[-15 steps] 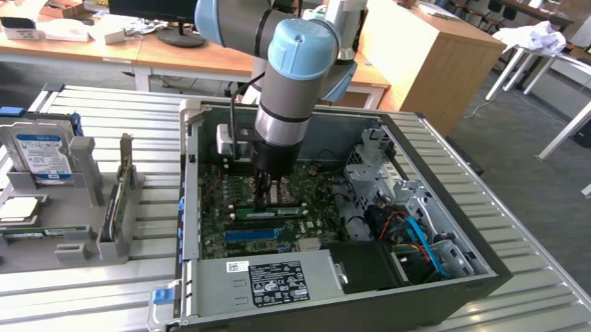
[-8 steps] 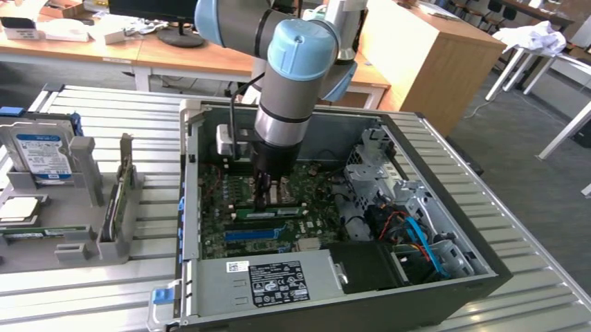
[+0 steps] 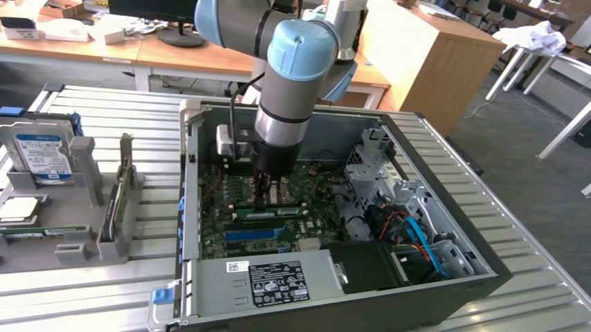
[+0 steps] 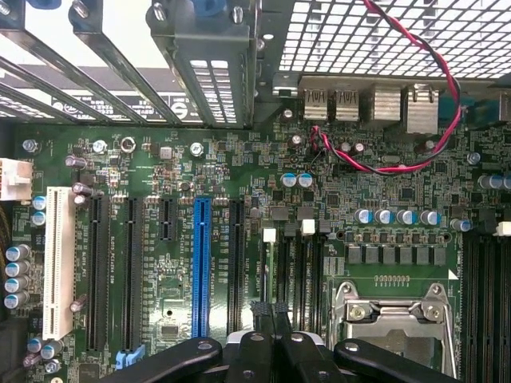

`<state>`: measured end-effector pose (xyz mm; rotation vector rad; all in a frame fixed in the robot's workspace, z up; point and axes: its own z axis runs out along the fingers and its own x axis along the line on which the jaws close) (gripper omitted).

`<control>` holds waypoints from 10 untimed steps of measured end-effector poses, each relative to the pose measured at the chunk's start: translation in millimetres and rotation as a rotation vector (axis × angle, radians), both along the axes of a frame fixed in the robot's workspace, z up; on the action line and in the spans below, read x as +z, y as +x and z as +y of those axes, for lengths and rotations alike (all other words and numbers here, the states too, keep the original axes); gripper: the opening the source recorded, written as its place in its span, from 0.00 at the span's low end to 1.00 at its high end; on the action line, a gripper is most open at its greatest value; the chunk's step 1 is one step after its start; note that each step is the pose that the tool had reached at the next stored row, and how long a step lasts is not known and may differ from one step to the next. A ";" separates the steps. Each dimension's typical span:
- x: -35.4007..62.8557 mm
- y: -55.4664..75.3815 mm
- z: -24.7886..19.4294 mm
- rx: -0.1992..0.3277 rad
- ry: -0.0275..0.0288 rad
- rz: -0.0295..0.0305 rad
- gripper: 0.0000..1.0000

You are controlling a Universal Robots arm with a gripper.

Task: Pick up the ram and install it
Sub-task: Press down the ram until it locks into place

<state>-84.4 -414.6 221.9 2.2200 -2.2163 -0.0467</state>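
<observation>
The gripper was lowered into the open computer case, at the centre of the exterior view, directly over the ram. The green stick lay flat-edged along a slot of the motherboard, so the picking up was judged to be done and the installing near its end; whether the stick was fully seated could not be told. The fingers were pressed together, tips down toward the board, in the lower middle of the wrist view. The wrist view gave the close detail: the blue slot, the white slot and the CPU socket. The exterior view gave the hard drive at middle left.
</observation>
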 end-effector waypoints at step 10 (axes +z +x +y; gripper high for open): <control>7.5 0.0 0.1 0.000 0.0004 0.0010 0.11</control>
